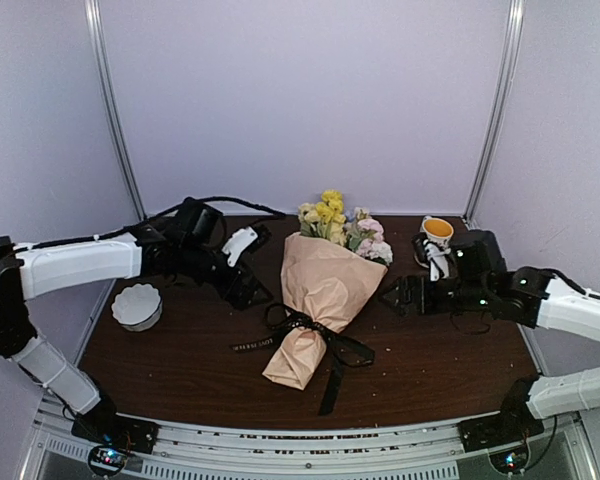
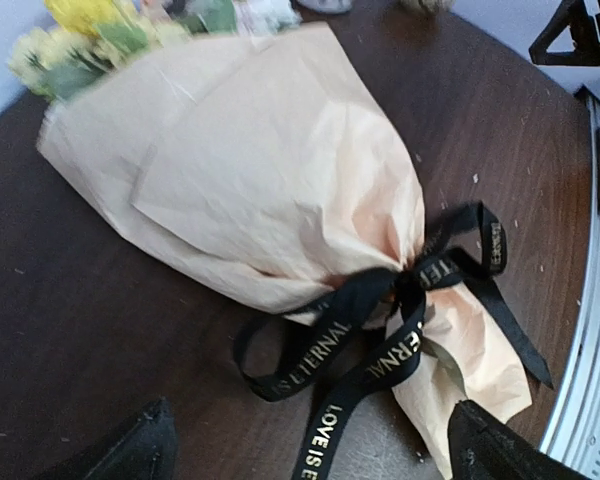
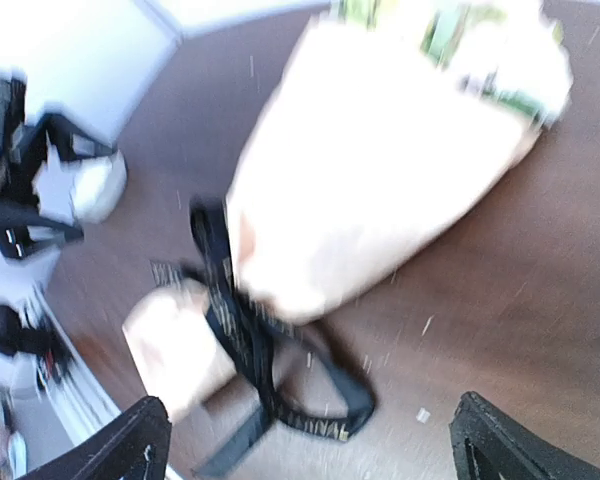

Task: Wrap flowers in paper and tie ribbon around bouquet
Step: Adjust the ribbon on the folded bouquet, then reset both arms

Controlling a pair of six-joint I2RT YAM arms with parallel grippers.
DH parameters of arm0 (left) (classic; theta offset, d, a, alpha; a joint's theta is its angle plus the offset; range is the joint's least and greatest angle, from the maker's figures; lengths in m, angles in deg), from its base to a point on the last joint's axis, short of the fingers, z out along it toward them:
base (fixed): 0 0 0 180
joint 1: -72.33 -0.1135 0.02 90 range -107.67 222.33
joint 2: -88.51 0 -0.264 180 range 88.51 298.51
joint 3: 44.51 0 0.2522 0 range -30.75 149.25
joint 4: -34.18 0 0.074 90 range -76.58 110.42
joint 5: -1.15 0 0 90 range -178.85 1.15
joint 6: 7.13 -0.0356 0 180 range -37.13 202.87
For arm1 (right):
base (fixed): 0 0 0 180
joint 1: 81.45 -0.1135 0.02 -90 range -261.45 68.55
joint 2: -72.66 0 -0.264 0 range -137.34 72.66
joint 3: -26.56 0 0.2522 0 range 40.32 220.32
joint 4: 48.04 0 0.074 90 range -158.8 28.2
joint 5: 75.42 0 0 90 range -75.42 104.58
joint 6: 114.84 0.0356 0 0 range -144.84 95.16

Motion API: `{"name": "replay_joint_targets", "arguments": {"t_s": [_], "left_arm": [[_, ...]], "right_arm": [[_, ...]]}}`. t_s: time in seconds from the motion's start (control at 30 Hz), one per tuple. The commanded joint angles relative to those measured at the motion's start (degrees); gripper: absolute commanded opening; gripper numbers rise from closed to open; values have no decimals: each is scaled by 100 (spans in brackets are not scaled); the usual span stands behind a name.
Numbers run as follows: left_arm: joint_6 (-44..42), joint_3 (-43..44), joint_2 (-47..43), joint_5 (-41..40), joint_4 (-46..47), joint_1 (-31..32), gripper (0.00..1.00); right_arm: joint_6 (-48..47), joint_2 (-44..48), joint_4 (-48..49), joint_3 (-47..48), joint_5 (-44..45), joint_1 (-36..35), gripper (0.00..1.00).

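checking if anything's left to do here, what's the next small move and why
Probably just retreat: pull the left end effector and right end effector back toward their bases. Both are open and empty, one on either side of the bouquet, which lies wrapped, with the ribbon knotted round its narrow part.

We see a small white fluted bowl (image 1: 137, 305) near the left edge of the dark brown wooden worktop (image 1: 180, 370), and a white mug with an orange inside (image 1: 437, 230) at the back right.
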Motion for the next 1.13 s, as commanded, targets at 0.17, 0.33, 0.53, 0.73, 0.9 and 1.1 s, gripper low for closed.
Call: {"name": "replay_joint_targets", "arguments": {"t_s": [0.17, 0.33, 0.53, 0.73, 0.9, 1.1], "left_arm": [[1691, -103, -975, -2986, 1476, -1487, 98], [1600, -553, -744, -4536, 1812, -2203, 98], [826, -1523, -875, -5813, 2643, -2611, 98], [-387, -2661, -867, -5830, 5028, -2922, 98], [-439, -3085, -818, -5365, 5581, -2951, 98], [-629, -3129, -640, -5415, 6013, -2998, 98]], "right_arm": [[-364, 927, 1283, -179, 1492, 2024, 100], [-629, 894, 2026, -708, 1352, 3323, 100], [-766, 1109, 3514, -1807, 2095, 3794, 100], [-588, 927, 4458, -2338, 2701, 3832, 100], [-596, 807, 4298, -2211, 2499, 3831, 100], [-578, 723, 4499, -2225, 2500, 3831, 100]]}}
